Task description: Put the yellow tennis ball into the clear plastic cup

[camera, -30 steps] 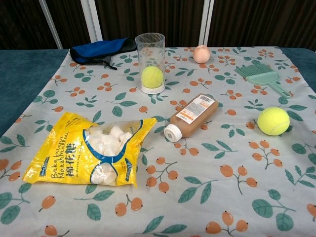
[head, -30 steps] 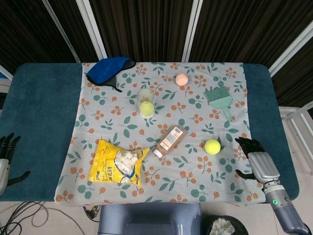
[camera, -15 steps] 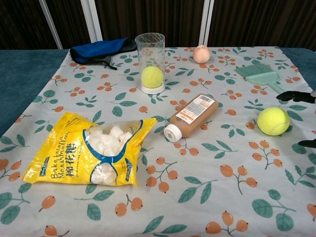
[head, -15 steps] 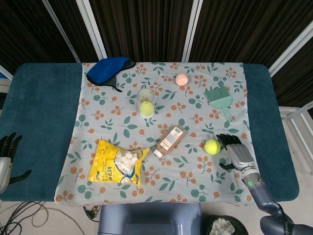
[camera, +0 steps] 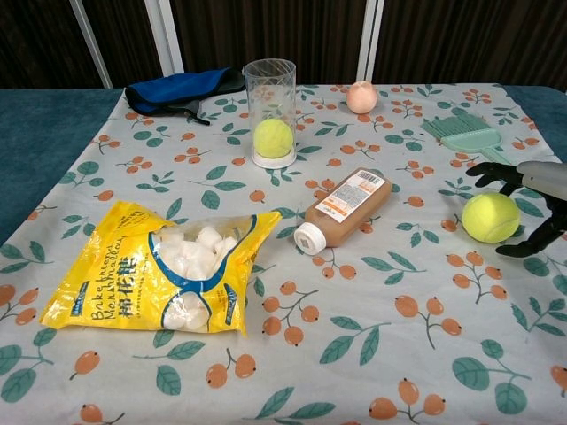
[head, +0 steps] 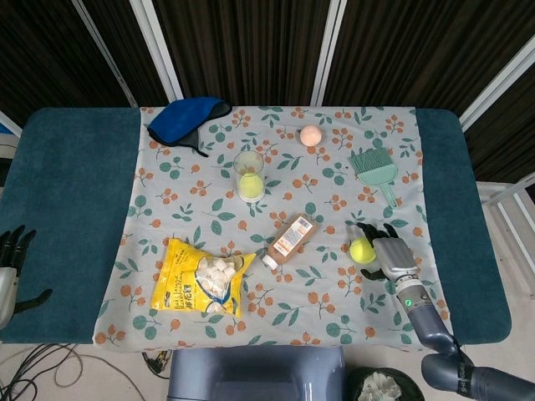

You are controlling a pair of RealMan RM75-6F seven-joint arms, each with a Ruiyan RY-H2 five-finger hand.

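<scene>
right hand point(camera: 532, 208) moved up to tennis ball point(camera: 490, 217) | bag point(camera: 159, 270): "Bake"

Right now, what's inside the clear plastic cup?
A yellow-green ball sits at the bottom of the clear plastic cup, seen through its wall. Nothing else shows inside.

1. Right hand point(head: 389, 257) sits at lower right of the head view, fingers spread around the yellow tennis ball point(head: 362, 250).
2. Brown bottle point(head: 289, 239) lies tilted between ball and clear plastic cup point(head: 249, 175), blocking the straight line.
3. Open worktop point(head: 334, 196) above the bottle, mid-frame.
4. Green brush point(head: 375, 170) upper right, well apart from the cup.
5. Snack bag point(head: 201, 278) lower left, off that line.
</scene>
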